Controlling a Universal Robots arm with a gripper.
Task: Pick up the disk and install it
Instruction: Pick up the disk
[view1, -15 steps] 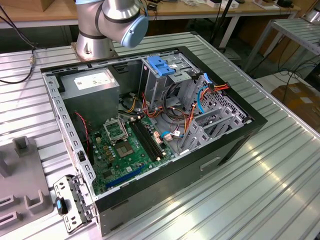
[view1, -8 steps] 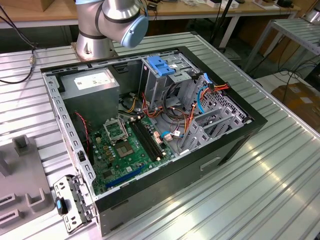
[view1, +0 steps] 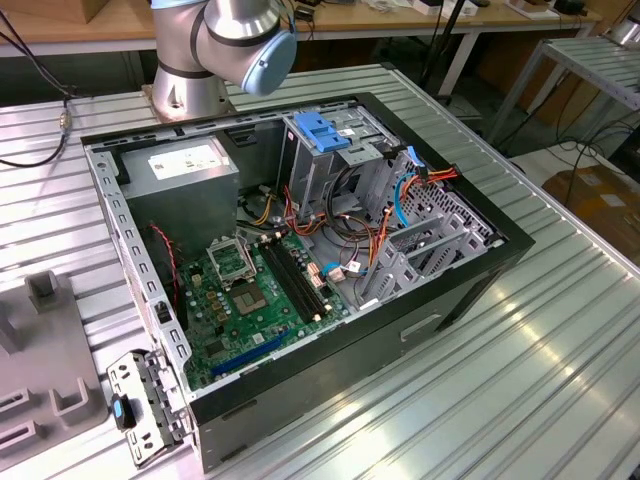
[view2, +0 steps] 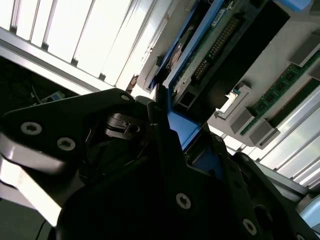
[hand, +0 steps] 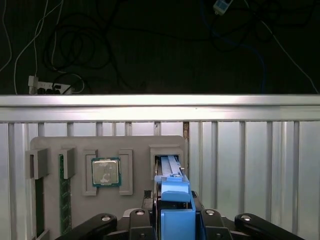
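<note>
Gripper (hand: 176, 217) is closed tight on the disk (hand: 174, 192), pressing both sides of its blue frame. The disk stands on edge with its far end at a slot in the grey tray (hand: 135, 145); I cannot tell whether it is clear of the slot. A processor chip (hand: 105, 172) and a memory stick (hand: 62, 195) are on the same tray. An open computer case (view1: 470, 290) lies on the ribbed metal table (view1: 560, 350).

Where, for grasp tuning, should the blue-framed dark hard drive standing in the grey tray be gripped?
The blue-framed dark hard drive: its upper end, from above, closing across the flat faces. It stands on edge in the grey tray's slot, much of its body exposed.
</note>
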